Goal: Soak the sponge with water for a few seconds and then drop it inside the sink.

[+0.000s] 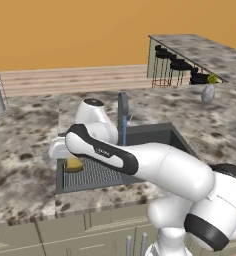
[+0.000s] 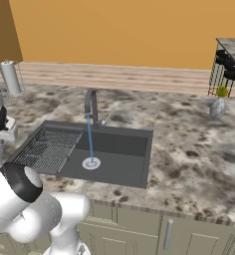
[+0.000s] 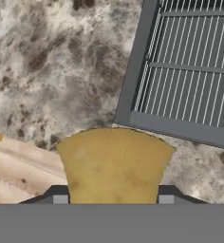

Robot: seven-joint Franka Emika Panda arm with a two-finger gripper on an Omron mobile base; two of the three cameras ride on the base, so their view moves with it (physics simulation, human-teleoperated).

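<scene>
Holding the sponge [image 3: 113,163] tight, the end effector [image 3: 113,199] had it clamped between its two tips, the yellow block jutting straight out ahead of the hand. From the left base view the sponge [image 1: 73,164] hung at the left edge of the sink [image 1: 155,134], over the corner where the ribbed grate [image 1: 92,173] met the marbled surface [image 1: 25,165]. The hand view agreed: grate [image 3: 190,61] to one side, speckled surface [image 3: 52,71] to the other, sponge poised right at the basin's rim.

And the water [image 2: 90,139] was running, a thin blue stream falling from the faucet [image 2: 91,104] to the round white drain [image 2: 91,163] in the open half of the sink [image 2: 114,144]. In the left base view that stream [image 1: 124,131] stood well apart from the sponge, with the arm's white forearm crossing in front of the basin.

So, by my reckoning: pickup done, tap on, soak not yet started. Left to do, I judged, was carrying the sponge across the grate into the stream, holding it there a few seconds, then letting it drop into the basin
</scene>
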